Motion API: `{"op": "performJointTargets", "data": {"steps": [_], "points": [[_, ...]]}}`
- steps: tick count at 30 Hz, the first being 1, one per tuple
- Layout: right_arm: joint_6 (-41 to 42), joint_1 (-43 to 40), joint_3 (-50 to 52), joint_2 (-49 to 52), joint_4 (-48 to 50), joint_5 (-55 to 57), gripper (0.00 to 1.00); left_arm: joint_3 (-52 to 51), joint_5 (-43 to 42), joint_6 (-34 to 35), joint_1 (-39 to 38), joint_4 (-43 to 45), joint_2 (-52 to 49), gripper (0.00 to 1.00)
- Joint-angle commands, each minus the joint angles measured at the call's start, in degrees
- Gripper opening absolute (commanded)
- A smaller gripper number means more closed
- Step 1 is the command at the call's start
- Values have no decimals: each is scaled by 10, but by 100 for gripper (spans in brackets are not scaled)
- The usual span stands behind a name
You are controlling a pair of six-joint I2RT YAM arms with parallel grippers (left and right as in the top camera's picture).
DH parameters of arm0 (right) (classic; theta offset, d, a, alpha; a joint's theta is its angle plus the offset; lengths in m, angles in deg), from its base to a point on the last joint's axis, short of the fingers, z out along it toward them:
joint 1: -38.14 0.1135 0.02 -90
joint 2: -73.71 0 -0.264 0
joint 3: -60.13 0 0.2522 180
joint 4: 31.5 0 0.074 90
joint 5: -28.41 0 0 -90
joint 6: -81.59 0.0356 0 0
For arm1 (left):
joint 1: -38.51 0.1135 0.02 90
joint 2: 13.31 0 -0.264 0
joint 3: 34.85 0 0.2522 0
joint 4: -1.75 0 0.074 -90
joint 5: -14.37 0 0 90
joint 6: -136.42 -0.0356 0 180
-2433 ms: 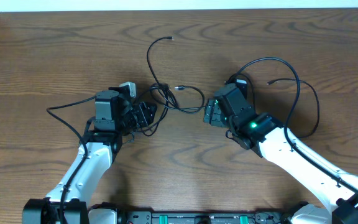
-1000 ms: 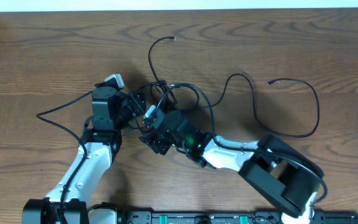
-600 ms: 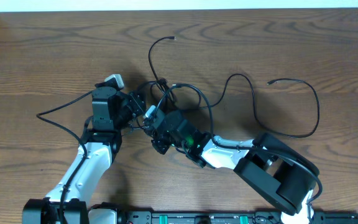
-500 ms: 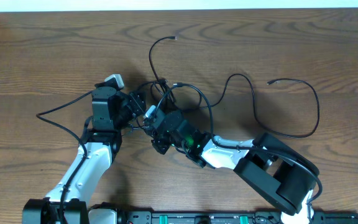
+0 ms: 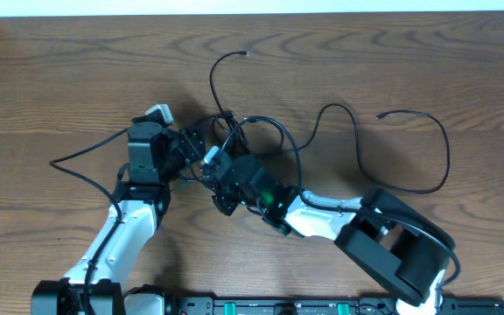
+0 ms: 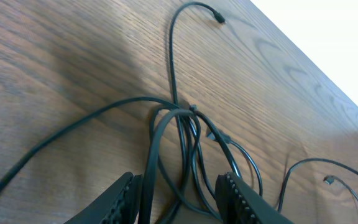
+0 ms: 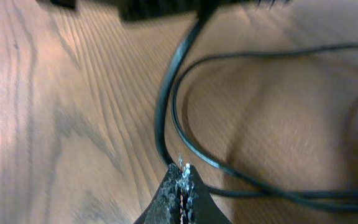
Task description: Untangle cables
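1. Finds the cables [image 5: 274,131] bunched in a knot [image 5: 234,131] at mid-worktop [image 5: 59,70], between the two arms. One strand curls up to a plug end [image 5: 245,54] and another loops far out to the right.
2. Shows the left jaws spread, above the table short of the knot, with several black strands running up between the fingers and no squeeze on any of them visible.
3. Shows the right jaws pressed together, tips low at the worktop beside a curving strand [image 7: 241,177]. Cannot tell whether anything is nipped between the tips or merely passes under them.
4. Reads as a two-sided set-up: likely hovering on the left clear of the bundle, and pinching from the right to draw one strand free. Offered as a judgement only.
5. Gives, from overhead, the whole layout and how close the two wrists sit, yet leaves both sets of jaws too dark and crowded to read.
6. Gives, from the left wrist, the crossing [image 6: 182,115] where the strands bunch, with the free plug end [image 6: 218,17] beyond.
7. Gives, from the right wrist, only a blurred close-up of tips, wood grain and two strands.
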Motion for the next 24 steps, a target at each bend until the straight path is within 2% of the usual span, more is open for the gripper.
{"op": "performJointTargets", "data": {"steps": [1, 4, 10, 14, 18, 19, 21, 22, 24], "points": [[-4, 3, -2, -45, 3, 0, 1, 5, -5, 61, 23, -1, 1, 37], [-4, 4, -2, -56, 4, 0, 1, 5, -5, 107, 36, -1, 1, 34], [-5, 4, -2, -61, -2, 1, 2, 5, -5, 99, 65, -2, 1, 35], [-4, -6, -2, -61, -26, 14, 19, 5, -5, 72, 89, -29, 1, 52], [-4, -15, -2, -61, -34, 14, 33, 5, -5, 72, 101, -76, 1, 56], [-4, -16, -2, -61, -30, -3, 50, 5, -1, 55, 103, -104, 1, 57], [-4, -15, -2, -61, -26, -30, 66, 5, 7, 32, 103, -129, 1, 57], [-4, -14, -2, -61, -26, -42, 71, 5, 15, 31, 103, -142, 1, 57], [-4, -10, -2, -61, -26, -55, 73, 5, 36, 31, 103, -167, 1, 57]]}}
